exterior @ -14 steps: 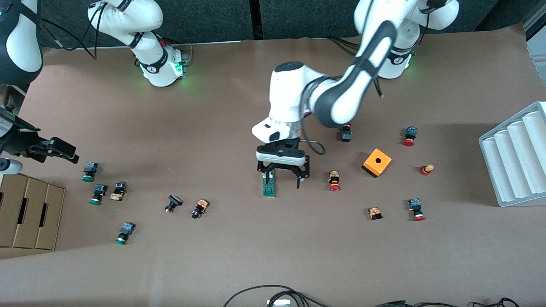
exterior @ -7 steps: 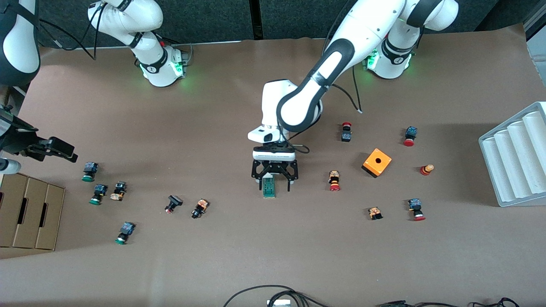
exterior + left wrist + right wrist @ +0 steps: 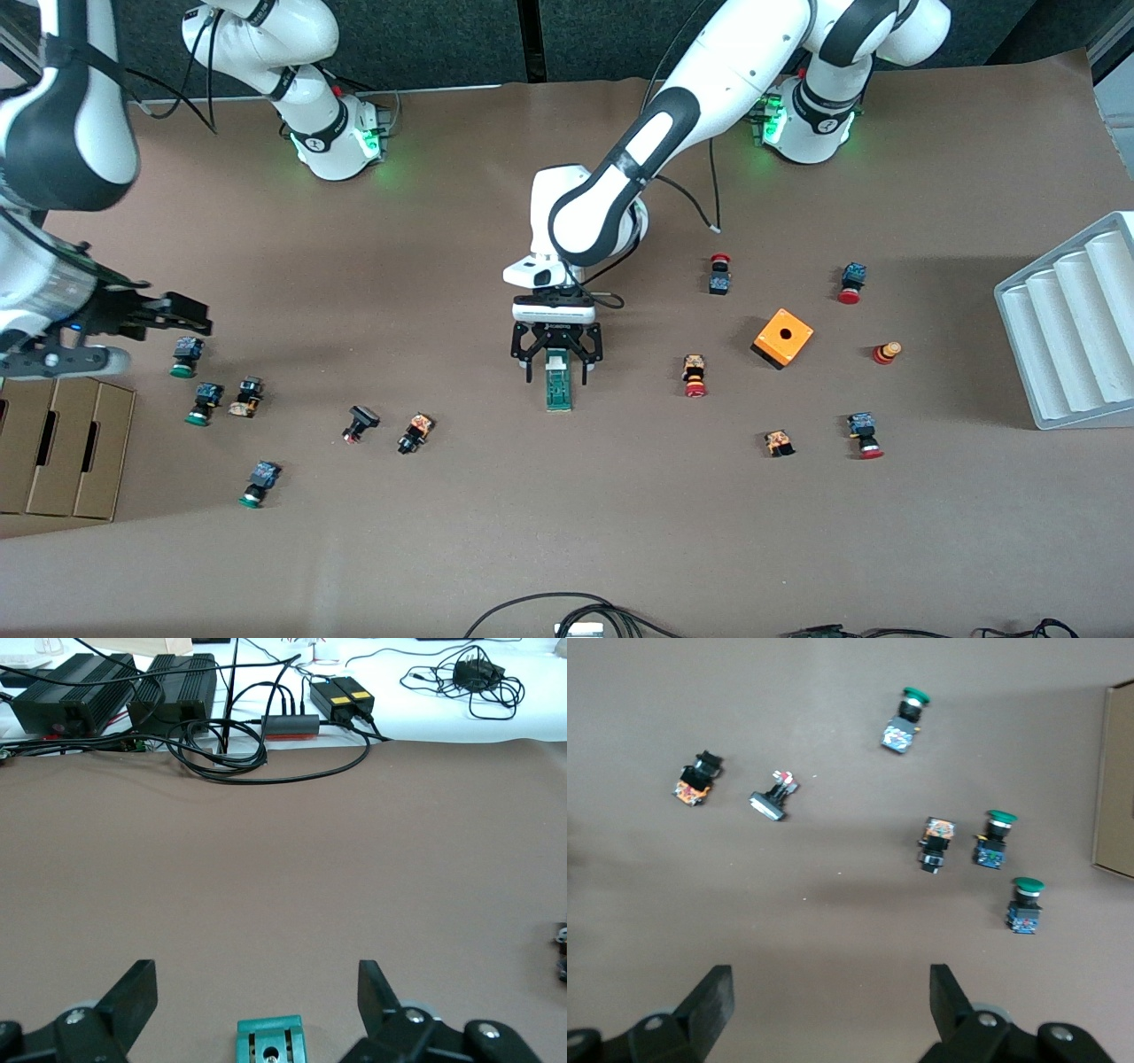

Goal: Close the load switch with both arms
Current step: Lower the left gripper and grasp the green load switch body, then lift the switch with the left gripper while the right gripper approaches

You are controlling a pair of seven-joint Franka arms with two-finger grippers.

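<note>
Front view: the right gripper (image 3: pixel 190 312) hung over the table's right-arm end, above the green-capped buttons (image 3: pixel 184 354), jaws spread wide around nothing. The left gripper (image 3: pixel 556 365) sat at mid-table, jaws apart, one finger on each side of the switch (image 3: pixel 557 383). The switch lay flat on the table (image 3: pixel 567 514), well apart from the orange box (image 3: pixel 782 338).

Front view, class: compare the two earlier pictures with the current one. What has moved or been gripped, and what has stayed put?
The left gripper has swung round to straddle the load switch, one open finger on each side, not yet clamped. The right gripper, open, has shifted toward the table's middle, over the green-capped push buttons. The load switch, the orange box and the scattered buttons lie where they were.
</note>
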